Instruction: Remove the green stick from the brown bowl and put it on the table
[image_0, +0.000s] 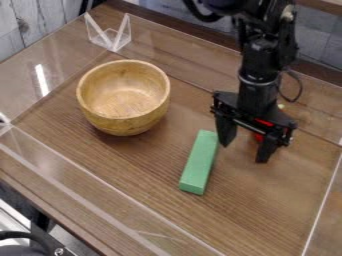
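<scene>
**A:** Nearest the camera, what is there?

**B:** A clear plastic wall (80, 205) runs along the front edge of the table (120, 160), glossy and see-through. The tabletop behind it is dark brown with a fine straight wood grain.

**A:** And the green stick?

**B:** The green stick (201, 160) lies flat on the table, right of the middle. It is a plain mint-green block, long, rectangular and smooth, with square ends. It runs from near left to far right, outside the bowl and well apart from it.

**A:** How does the gripper stand?

**B:** The gripper (250, 143) is black and points straight down, just beside the far end of the stick, on its right. Its two fingers (227, 134) are spread wide. Whether the left finger touches the stick I cannot tell.

**A:** Anything behind it?

**B:** A bit of something red (271, 128) shows between the fingers, mostly hidden by them. I cannot make out its shape.

**A:** And the bowl?

**B:** The bowl (123, 96) sits farther back on the left. It is round, light tan wood with thick walls and visible grain inside, and it holds nothing. Behind it, at the far edge, clear plastic pieces (110, 33) stand in a pointed shape.
</scene>
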